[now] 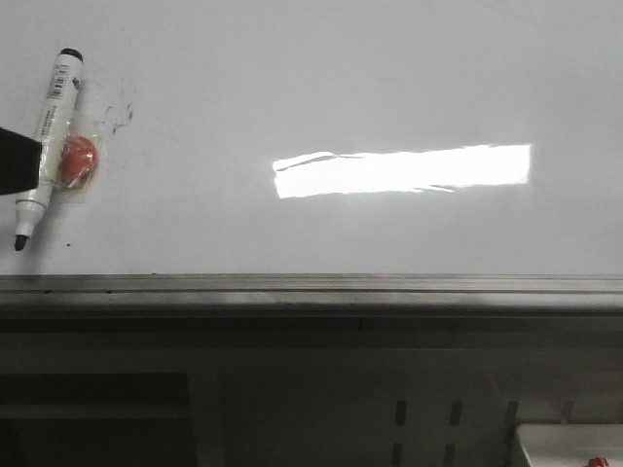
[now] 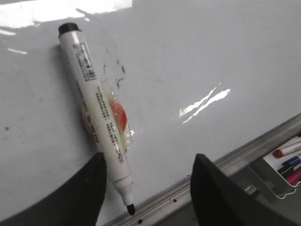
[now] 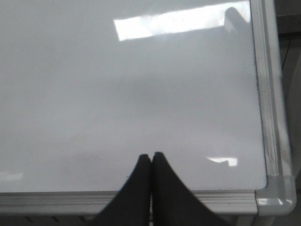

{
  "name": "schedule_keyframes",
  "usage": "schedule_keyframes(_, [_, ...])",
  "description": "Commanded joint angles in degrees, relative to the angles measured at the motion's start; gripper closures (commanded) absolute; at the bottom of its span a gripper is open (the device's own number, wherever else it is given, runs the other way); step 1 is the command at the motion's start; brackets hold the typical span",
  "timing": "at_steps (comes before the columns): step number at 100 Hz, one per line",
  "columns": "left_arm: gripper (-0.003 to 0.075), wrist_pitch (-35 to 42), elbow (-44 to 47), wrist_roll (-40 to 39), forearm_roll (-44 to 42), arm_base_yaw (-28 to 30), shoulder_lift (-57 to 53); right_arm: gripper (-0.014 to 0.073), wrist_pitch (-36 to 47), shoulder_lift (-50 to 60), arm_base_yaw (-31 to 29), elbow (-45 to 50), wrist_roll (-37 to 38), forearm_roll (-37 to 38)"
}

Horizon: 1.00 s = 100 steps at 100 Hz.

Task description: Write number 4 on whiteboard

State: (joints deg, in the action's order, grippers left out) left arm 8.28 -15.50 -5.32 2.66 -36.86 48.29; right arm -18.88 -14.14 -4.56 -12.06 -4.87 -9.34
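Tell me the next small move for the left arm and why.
Probably close the left gripper on the marker. Its jaws stand open, with the marker uncapped on the whiteboard just inside the left finger, not held. No 4 is drawn yet, only faint smudges. The right gripper is shut and empty.

I seem to be working in an office or lab bench setting: a glossy whiteboard [image 1: 389,78] with a grey metal frame stands upright before me, a ceiling light's reflection [image 1: 404,170] glares off it, and a tray of coloured markers [image 2: 288,162] sits beside it.
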Motion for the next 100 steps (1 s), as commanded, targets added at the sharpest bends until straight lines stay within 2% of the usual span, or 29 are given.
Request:
schedule_keyframes(1, [0.0344,6.35,-1.93,-0.43,3.15,0.87,2.81,0.0658,4.63,-0.98,-0.26,-2.17,-0.13,-0.15])
schedule_keyframes(18, [0.0348,10.58,-1.93,-0.43,3.70,1.73,7.94,0.0658,5.01,-0.98,-0.26,-2.27,-0.13,-0.15])
schedule_keyframes(23, [0.0376,11.09,-1.93,-0.43,3.85,1.73,9.33,0.0658,5.10,-0.98,-0.26,-2.27,-0.13,-0.15])
schedule_keyframes(30, [0.0470,10.97,-1.93,-0.43,5.20,1.73,10.57,0.0658,5.10,-0.98,-0.26,-2.27,-0.13,-0.15])
schedule_keyframes(41, [0.0715,11.08,-1.93,-0.26,5.98,1.73,11.40,0.0658,5.10,-0.98,-0.26,-2.27,-0.13,-0.15])
schedule_keyframes(43, [0.0739,11.08,-1.93,0.21,5.87,1.73,11.40,0.0658,5.10,-0.98,-0.26,-2.27,-0.13,-0.15])
schedule_keyframes(65, [0.0741,13.19,-1.93,1.43,3.89,1.73,10.89,0.0658,1.03,-0.98,0.64,-3.90,-0.27,-1.16])
schedule_keyframes(79, [0.0741,13.19,-1.93,1.43,-4.99,1.52,8.37,0.0658,-4.26,-0.98,6.28,-6.53,-3.92,-5.03])
schedule_keyframes(92, [0.0741,13.19,-1.93,1.43,-16.47,1.52,4.75,0.0658,-7.36,-0.98,13.46,-8.97,-12.17,-13.92])
schedule_keyframes(100, [0.0741,13.19,-1.93,1.43,-23.14,1.52,3.01,0.0658,-7.34,-1.65,18.18,-10.24,-13.75,-17.33])
